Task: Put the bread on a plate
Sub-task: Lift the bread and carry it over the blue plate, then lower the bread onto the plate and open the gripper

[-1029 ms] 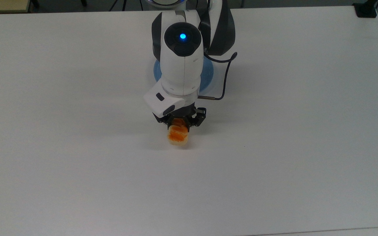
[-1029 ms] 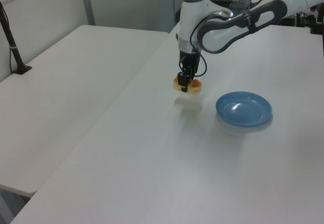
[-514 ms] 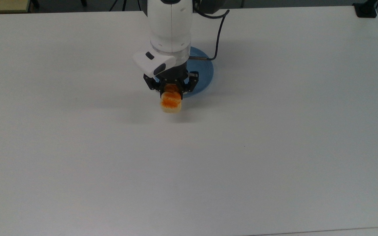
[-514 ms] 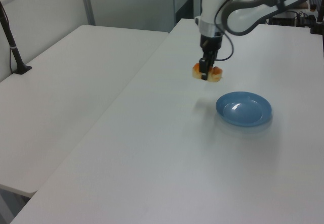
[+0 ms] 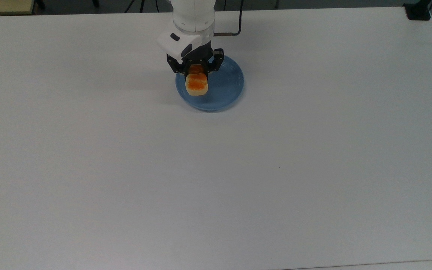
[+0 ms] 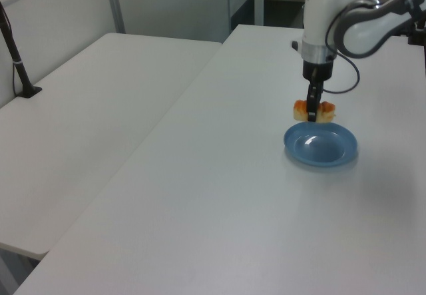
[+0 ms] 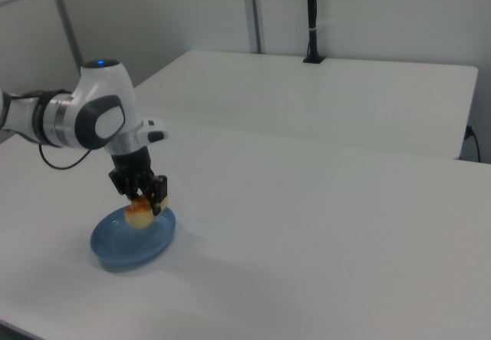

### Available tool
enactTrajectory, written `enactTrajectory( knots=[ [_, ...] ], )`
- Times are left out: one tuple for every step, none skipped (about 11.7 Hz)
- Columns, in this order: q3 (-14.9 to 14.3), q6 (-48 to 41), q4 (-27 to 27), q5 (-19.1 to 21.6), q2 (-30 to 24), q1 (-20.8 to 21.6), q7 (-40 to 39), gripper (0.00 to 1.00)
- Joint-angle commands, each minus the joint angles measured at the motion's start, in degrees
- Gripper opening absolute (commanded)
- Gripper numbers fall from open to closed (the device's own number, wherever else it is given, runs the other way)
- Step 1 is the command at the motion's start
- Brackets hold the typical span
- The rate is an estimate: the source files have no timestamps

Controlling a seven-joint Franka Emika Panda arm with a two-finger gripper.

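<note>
I have the bread (image 5: pixel 196 84) pinched in the gripper (image 5: pixel 196 70), the two black fingers pressed against its sides with the glossy orange top facing up and the pale end sticking out toward the bottom of the top view. It hangs in the air above the plate (image 5: pixel 227 88) — in the left view I can see the loaf's underside meet the far rim of the blue dish (image 6: pixel 321 145), and the right view shows the bread (image 7: pixel 140 212) held over the plate's (image 7: pixel 126 245) far, right-hand part. From the top view the loaf sits over the plate's left half rather than its middle. The plate itself lies flat on the white table (image 5: pixel 216 168), near the table's far edge in the top view. The arm (image 6: pixel 359 25) reaches in from the left view's right side, its wrist pointing straight down — a dark cable (image 5: pixel 237 22) loops off beside it.
</note>
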Motion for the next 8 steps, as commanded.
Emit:
enactTrajectory(
  knots=[
    [-0.10, 6.48, -7.39, -1.09, -2.73, 2.52, 0.04, 0.54],
    [-0.10, 6.58, -7.39, -1.09, -2.47, 2.97, 1.35, 0.54],
    [-0.10, 6.84, -7.39, -1.17, -2.03, 3.32, 2.93, 0.54],
    [-0.10, 7.01, -7.22, -1.17, -1.15, 4.28, 4.43, 0.54],
    [-0.19, 8.32, -7.22, -1.26, 0.07, 5.07, 5.83, 0.54],
    [-0.10, 9.38, -7.13, -2.13, 1.22, 5.69, 7.15, 0.54],
    [-0.19, 9.56, -6.95, -3.62, 2.01, 5.69, 8.73, 0.55],
    [-0.19, 10.09, -6.78, -4.68, 3.15, 5.78, 10.40, 0.57]
  ],
)
